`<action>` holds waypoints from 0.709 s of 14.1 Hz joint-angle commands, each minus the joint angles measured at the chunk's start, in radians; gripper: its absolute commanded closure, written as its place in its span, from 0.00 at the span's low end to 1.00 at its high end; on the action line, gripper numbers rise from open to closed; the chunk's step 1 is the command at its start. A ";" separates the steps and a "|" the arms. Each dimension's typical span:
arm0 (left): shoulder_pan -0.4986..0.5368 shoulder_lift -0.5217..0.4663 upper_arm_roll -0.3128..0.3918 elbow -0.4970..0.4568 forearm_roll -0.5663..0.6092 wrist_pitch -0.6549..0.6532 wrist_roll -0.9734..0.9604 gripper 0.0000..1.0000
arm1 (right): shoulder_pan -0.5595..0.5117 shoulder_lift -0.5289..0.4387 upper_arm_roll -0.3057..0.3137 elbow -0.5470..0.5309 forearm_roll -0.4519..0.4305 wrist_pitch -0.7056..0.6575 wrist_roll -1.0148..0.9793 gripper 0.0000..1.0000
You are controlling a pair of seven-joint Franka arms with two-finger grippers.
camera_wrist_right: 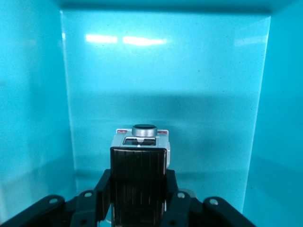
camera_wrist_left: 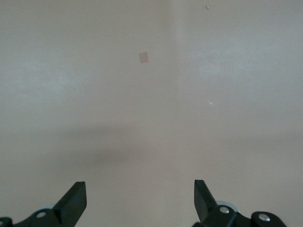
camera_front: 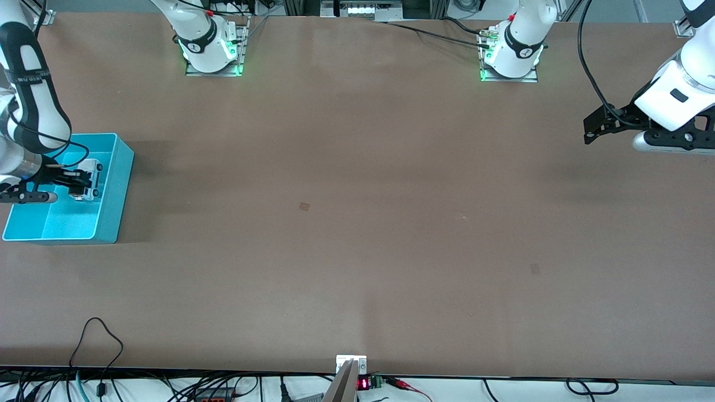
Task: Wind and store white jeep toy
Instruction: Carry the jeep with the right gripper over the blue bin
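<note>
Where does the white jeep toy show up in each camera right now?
Front view: white jeep toy in the right gripper, over the blue bin.
Left wrist view: not in it.
Right wrist view: jeep low centre.
Shared landmark: the bin.

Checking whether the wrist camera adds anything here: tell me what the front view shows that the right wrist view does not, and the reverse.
Only the front view shows the whole brown table, the left gripper waiting open over the table's left-arm end, and the bin's place at the right-arm end. Only the right wrist view shows the toy car's black roof and round spare wheel up close against the bin's inner walls. Both show the right gripper shut on the white toy car inside the turquoise bin.
</note>
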 commanded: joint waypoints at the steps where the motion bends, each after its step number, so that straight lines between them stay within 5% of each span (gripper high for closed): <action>1: 0.005 0.002 0.000 0.022 -0.001 -0.022 0.020 0.00 | -0.036 -0.002 0.017 -0.002 -0.017 0.010 -0.022 0.92; 4: 0.005 0.002 0.000 0.022 0.001 -0.022 0.020 0.00 | -0.036 0.004 0.017 -0.002 -0.017 0.012 -0.023 0.30; 7: 0.005 0.002 0.000 0.022 -0.001 -0.023 0.020 0.00 | -0.029 -0.007 0.018 0.000 -0.017 -0.001 -0.022 0.04; 10: 0.005 0.002 -0.001 0.022 0.001 -0.023 0.020 0.00 | -0.023 -0.040 0.027 0.003 -0.017 -0.020 -0.082 0.00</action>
